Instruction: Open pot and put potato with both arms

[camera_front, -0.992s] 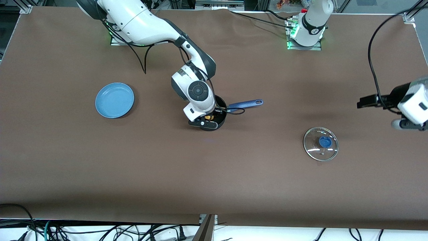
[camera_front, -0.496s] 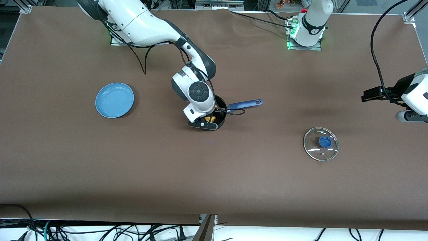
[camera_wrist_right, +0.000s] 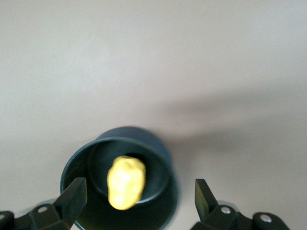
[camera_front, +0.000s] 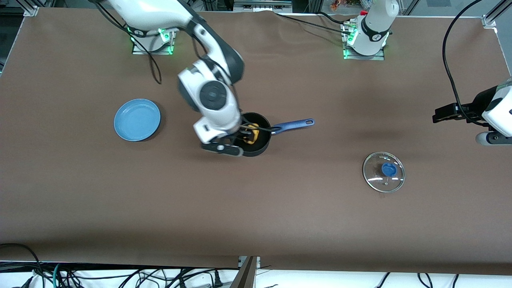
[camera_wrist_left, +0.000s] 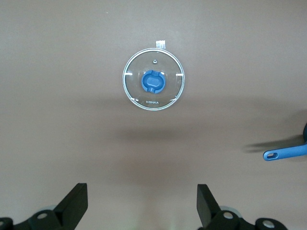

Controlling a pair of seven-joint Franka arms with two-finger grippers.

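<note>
The black pot point(camera_front: 260, 149) with its long blue handle point(camera_front: 294, 124) stands uncovered mid-table. The yellow potato point(camera_front: 251, 134) lies inside it, and shows in the right wrist view point(camera_wrist_right: 125, 182) within the pot point(camera_wrist_right: 158, 215). My right gripper point(camera_front: 230, 145) is open and empty, up over the pot's rim on the right arm's side. My left gripper point(camera_front: 455, 117) is open and empty, raised over the left arm's end of the table. In the left wrist view the tip of the blue handle point(camera_wrist_left: 285, 153) shows at the edge.
The clear glass lid point(camera_front: 383, 172) with a blue knob lies flat on the table toward the left arm's end, nearer the front camera than the pot; it also shows in the left wrist view point(camera_wrist_left: 153, 81). A light-blue plate point(camera_front: 137, 119) lies toward the right arm's end.
My right gripper has let go of the potato, risen and drawn back toward the right arm's end; the potato now lies exposed in the pot. The left gripper has risen a little.
</note>
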